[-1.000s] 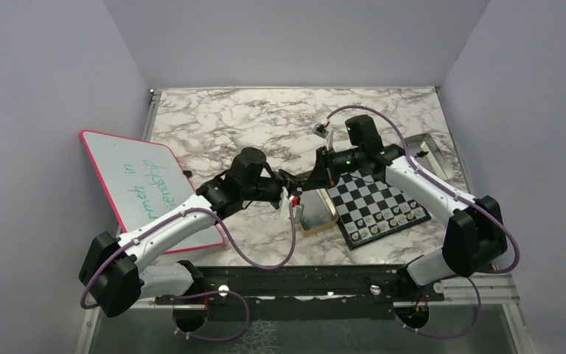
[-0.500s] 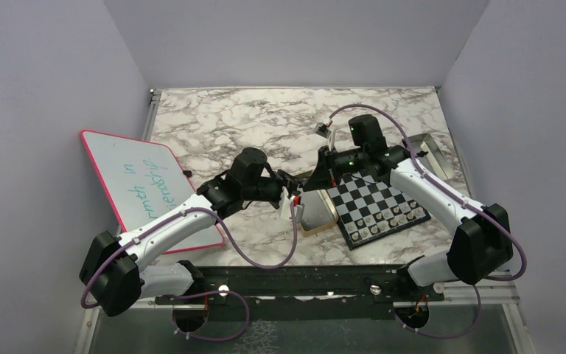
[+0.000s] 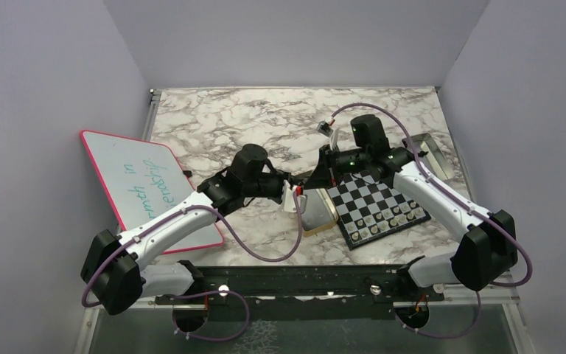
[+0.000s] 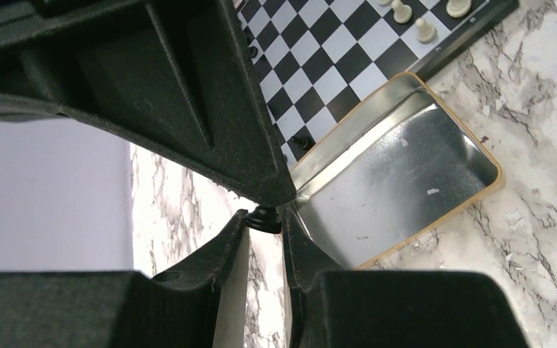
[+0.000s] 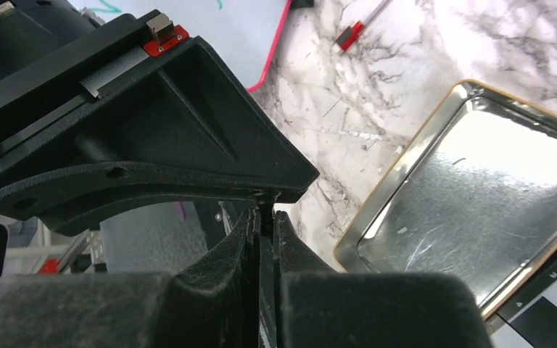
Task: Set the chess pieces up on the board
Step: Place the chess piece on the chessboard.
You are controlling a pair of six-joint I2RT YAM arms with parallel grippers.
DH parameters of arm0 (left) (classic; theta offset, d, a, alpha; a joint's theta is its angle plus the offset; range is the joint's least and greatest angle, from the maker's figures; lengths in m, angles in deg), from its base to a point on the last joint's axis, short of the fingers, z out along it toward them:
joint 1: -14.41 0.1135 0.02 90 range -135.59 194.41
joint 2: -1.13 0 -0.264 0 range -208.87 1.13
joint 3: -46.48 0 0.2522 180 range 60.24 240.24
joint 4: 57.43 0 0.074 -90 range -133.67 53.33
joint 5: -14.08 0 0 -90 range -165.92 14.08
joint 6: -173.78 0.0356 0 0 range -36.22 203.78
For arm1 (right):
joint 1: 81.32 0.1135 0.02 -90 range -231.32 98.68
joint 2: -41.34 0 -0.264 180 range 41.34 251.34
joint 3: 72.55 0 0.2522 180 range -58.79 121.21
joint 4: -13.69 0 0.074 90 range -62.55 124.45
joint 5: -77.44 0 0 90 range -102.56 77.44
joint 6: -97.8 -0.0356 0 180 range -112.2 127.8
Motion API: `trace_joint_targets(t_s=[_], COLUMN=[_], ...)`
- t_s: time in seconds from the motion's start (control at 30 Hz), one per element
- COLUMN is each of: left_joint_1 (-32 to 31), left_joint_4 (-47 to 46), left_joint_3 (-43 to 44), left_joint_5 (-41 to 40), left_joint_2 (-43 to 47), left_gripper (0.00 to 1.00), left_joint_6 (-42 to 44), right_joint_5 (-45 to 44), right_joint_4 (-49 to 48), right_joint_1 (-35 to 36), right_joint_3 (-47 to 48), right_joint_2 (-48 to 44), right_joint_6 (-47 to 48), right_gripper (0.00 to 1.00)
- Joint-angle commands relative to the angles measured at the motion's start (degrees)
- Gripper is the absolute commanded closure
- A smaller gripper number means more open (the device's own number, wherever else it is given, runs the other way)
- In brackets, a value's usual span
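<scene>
1. Between my two pincers, above the marble table (image 3: 228, 118), hangs one black chessman (image 4: 262, 217). It is off the chessboard (image 3: 368, 190), just beside a corner of the gold-rimmed tin (image 4: 399, 167).
2. My left pincer (image 4: 263, 230) is clenched on the chessman's ridged base, one fingertip against each side. A strip of marble shows between the fingers behind it.
3. My right pincer (image 5: 265, 217) has its jaws nearly together on a thin dark stem. As far as I can tell, this is the upper part of the same chessman. Its tip meets my left pincer's tip head-on.
4. The tin lies flat, open side up, with its long rim just beside the chessboard's border.
5. Pale chessmen (image 4: 424, 29) stand in rows along the chessboard's near edge. A second black chessman (image 4: 301, 141) stands on an edge square next to the tin.
6. The pink-rimmed whiteboard (image 3: 144, 181), with green handwriting, lies left of my left arm.
7. A small red object (image 5: 349, 35) lies on the marble between the whiteboard and the tin.
8. Another tin half (image 3: 431, 151) sits beyond the chessboard's far right corner.
</scene>
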Motion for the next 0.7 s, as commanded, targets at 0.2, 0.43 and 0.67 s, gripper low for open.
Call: trace_joint_targets(t_s=[0.2, 0.43, 0.67], left_joint_1=[-0.4, -0.4, -0.4], left_joint_4=[-5.42, -11.25, -15.89], left_joint_3=[3.42, 2.72, 1.66], left_joint_5=[-3.89, -4.74, -5.4], left_joint_2=[-2.71, -3.18, -4.17], left_gripper=[0.87, 0.87, 0.87], left_joint_6=[-21.04, -33.38, -43.13], right_joint_5=[-12.71, -16.55, -17.7], right_joint_4=[-10.24, -17.25, -19.83], right_joint_1=[-0.03, 0.03, 0.01], right_joint_3=[-2.31, -5.79, -8.29], right_joint_2=[-7.82, -10.31, -9.38], right_joint_6=[-10.16, -15.32, -16.86], right_gripper=[0.95, 0.95, 0.96])
